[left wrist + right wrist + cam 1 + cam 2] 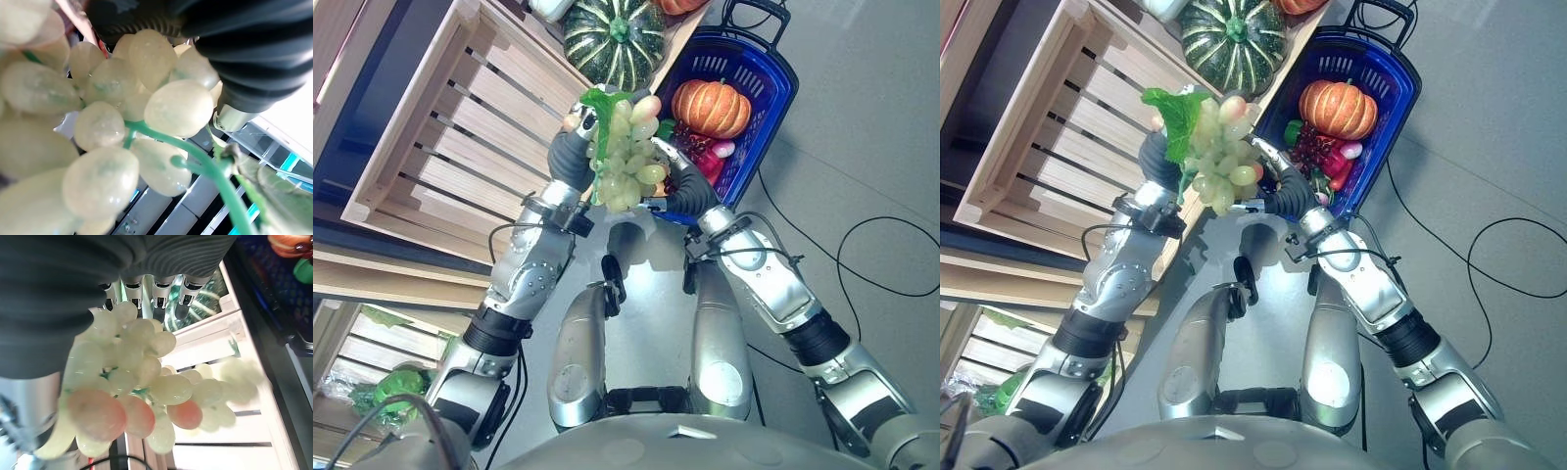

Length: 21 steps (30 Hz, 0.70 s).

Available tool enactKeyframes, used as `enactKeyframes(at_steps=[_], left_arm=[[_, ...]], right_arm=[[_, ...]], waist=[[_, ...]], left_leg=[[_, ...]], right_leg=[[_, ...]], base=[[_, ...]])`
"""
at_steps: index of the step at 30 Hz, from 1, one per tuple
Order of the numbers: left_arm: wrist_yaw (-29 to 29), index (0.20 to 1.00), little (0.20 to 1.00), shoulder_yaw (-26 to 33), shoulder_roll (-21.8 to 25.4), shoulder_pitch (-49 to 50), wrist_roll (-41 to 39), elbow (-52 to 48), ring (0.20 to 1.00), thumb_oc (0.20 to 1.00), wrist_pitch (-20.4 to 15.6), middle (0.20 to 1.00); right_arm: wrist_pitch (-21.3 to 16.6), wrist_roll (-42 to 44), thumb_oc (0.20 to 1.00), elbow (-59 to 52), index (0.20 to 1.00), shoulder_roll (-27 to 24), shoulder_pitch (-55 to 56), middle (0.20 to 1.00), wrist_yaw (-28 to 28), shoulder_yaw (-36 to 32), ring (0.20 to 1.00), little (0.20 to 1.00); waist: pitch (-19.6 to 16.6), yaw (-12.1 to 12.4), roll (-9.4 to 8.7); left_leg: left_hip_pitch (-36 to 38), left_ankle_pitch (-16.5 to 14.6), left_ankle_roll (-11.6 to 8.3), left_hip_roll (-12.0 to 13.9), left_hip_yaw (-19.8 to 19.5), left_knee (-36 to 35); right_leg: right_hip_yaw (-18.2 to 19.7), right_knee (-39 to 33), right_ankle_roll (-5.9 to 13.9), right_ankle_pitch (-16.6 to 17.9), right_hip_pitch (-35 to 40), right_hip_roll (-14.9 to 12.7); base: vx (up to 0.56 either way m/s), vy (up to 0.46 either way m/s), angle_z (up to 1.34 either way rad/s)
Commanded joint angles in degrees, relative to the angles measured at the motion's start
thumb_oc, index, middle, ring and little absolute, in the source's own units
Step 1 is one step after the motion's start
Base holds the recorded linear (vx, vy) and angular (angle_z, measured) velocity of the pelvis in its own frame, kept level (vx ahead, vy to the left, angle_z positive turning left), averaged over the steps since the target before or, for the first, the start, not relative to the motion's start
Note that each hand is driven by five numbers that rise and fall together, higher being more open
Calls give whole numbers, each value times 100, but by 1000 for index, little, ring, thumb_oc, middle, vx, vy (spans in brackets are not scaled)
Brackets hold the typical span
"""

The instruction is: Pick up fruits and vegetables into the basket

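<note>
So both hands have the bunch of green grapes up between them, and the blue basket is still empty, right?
Not quite. Only the left hand holds the green grapes, and the blue basket is not empty: the left eye view shows an orange pumpkin and dark red fruit already inside.

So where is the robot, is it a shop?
Probably a mock grocery stall: slatted pale wooden crates, a striped green pumpkin on display, and a blue plastic shopping basket on the floor.
</note>
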Motion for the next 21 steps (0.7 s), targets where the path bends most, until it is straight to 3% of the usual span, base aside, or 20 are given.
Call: enactKeyframes(at_steps=[1,10,18,19,21], left_arm=[[-169,200,200,-256,-133,-262,-155,-1052,200,200,-180,200],[-81,200,200,-624,-321,-413,-513,-939,200,200,-21,200],[-98,200,200,-885,-430,-472,-729,-837,200,200,131,200],[-86,200,200,-915,-444,-480,-723,-828,200,200,156,200],[-69,200,200,-972,-460,-501,-732,-802,200,200,224,200]], right_arm=[[-74,-39,1000,-276,1000,401,-145,1000,-217,208,1000,1000],[-111,115,1000,-86,1000,698,-351,1000,-523,499,1000,1000],[-86,150,1000,101,1000,865,-586,1000,-411,764,1000,1000],[-78,140,206,112,206,873,-622,206,-397,791,206,206],[-100,108,200,130,200,878,-718,200,-302,856,200,200]], waist=[[-317,19,70],[-317,47,22],[-317,129,-34],[-317,136,-39],[-317,154,-52]], left_leg=[[-269,215,249,-94,102,-192],[-308,217,274,-99,84,-176],[-368,226,288,-110,43,-166],[-368,226,288,-109,40,-169],[-374,230,292,-108,34,-173]], right_leg=[[-216,213,254,-656,362,-97],[-232,186,250,-623,367,-73],[-304,159,243,-597,370,-69],[-312,156,244,-595,374,-70],[-330,147,244,-588,378,-67]], base=[[0,0,0],[0,0,0],[-9,-41,5],[-3,-35,5],[-6,-37,4]])
